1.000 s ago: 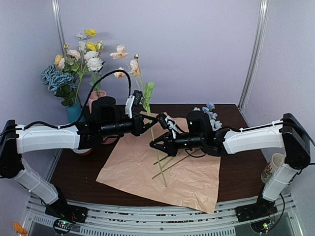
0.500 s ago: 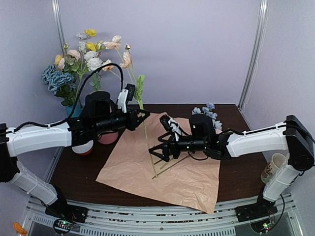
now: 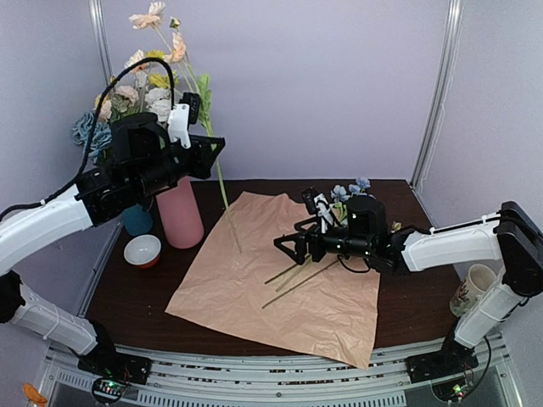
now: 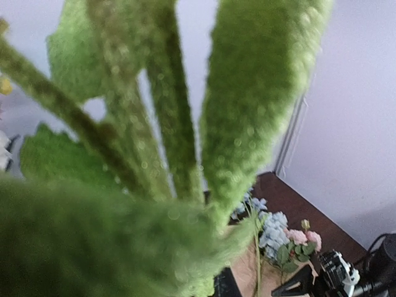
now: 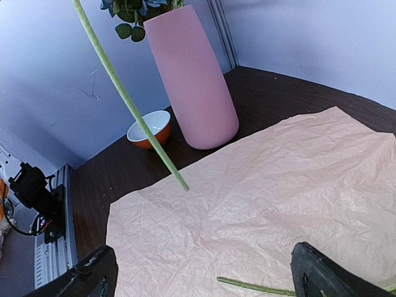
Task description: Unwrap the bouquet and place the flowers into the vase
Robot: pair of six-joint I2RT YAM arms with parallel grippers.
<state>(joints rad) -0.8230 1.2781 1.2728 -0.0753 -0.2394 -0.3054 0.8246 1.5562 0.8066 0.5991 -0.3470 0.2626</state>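
Showing one flower stem (image 3: pixel 226 203) held high above the paper (image 3: pixel 280 297) in the closed left gripper (image 3: pixel 214 151), its blooms (image 3: pixel 157 21) uppermost and its cut end hanging just right of the vase (image 3: pixel 180 216), probably so that it can be swung over the mouth and lowered in. The other flowers (image 3: pixel 355 190) lie on the paper spread flat on the bench (image 3: pixel 403 314), beside the right gripper (image 3: pixel 287 246), whose jaws stand wide and empty. The vase mouth is hidden behind the left arm (image 3: pixel 102 191), and blurred leaves (image 4: pixel 154 185) fill the left wrist view, hiding the fingers there.
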